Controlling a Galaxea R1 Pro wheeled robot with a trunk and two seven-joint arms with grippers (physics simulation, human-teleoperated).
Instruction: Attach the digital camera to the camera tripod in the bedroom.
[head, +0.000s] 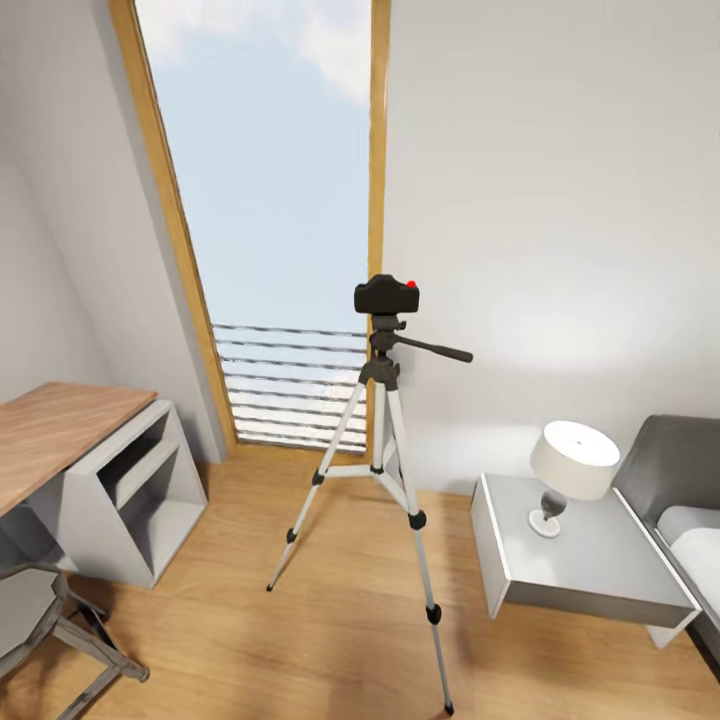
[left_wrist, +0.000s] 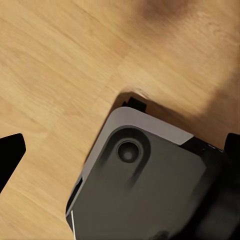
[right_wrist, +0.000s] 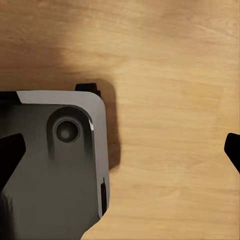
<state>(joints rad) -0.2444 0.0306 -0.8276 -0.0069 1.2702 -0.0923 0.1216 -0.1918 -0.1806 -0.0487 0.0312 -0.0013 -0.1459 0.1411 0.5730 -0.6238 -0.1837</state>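
The digital camera sits on the head of the camera tripod, which stands on the bedroom's wood floor before the tall window, between the counter and the nightstand bearing a lamp. In both wrist views, dark fingertips sit wide apart at the frame edges, so both pairs of jaws seem spread and empty over the floor.
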